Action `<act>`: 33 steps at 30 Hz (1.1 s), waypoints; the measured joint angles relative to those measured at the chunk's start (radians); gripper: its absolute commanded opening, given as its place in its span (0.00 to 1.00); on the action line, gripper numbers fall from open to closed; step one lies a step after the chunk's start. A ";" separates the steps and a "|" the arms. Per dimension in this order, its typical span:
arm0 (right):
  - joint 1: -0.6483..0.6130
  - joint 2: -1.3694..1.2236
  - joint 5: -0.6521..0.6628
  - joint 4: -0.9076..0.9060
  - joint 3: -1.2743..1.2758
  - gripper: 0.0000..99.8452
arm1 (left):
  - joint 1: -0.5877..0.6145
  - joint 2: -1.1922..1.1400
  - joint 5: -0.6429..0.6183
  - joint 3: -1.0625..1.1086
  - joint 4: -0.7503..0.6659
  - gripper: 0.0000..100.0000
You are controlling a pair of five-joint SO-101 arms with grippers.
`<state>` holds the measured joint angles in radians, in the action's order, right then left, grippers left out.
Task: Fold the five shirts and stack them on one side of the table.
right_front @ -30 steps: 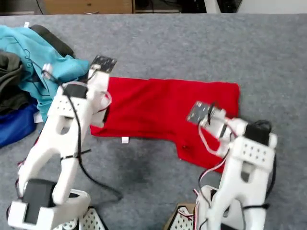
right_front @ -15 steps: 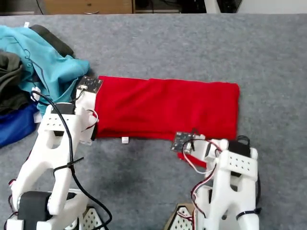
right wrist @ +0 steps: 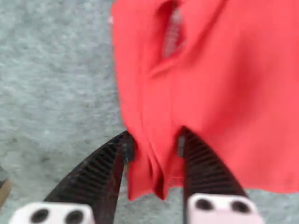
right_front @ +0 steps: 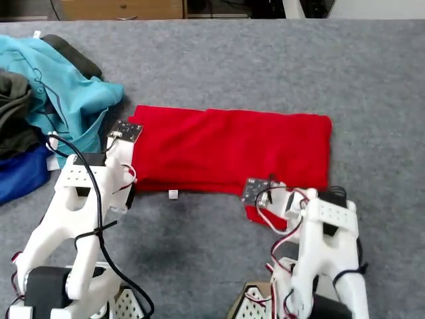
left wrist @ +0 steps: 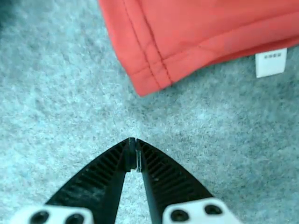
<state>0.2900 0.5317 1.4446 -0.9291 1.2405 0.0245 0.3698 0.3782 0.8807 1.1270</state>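
A red shirt point(right_front: 232, 149) lies folded into a long band across the middle of the grey table, with a sleeve flap point(right_front: 254, 214) sticking out at its near edge. My left gripper point(right_front: 127, 193) is at the band's near left corner. In the left wrist view it point(left wrist: 132, 151) is shut on nothing, just short of the hemmed corner point(left wrist: 149, 74). My right gripper point(right_front: 260, 207) is over the sleeve flap. Seen from the right wrist, it point(right wrist: 154, 140) stands open with a fold of red cloth point(right wrist: 210, 70) between its fingers.
A pile of shirts sits at the table's left edge: teal point(right_front: 60, 86), dark grey point(right_front: 13, 113) and blue point(right_front: 20, 173). A white label point(right_front: 173, 194) pokes out of the red shirt's near edge. Bare grey table point(right_front: 265, 66) stretches behind and right.
The left arm has pulled back toward the near side, from the shirt's far left end to its near left corner; the right has come down to the sleeve flap.
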 measured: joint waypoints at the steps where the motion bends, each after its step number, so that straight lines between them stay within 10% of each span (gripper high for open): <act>1: 0.002 -0.014 -0.003 0.009 -0.011 0.00 | 0.000 0.000 0.000 0.000 0.000 0.02; 27: -0.144 -0.701 -0.069 -0.215 -1.030 0.01 | 0.000 0.000 -0.052 -0.002 -0.020 0.02; 33: -0.158 -0.802 -0.203 -0.224 -1.169 0.21 | -0.012 0.000 -0.052 -0.002 -0.023 0.02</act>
<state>0.1320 -0.2708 1.2421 -1.1531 0.0713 0.0123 0.3698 0.3261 0.8792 1.1040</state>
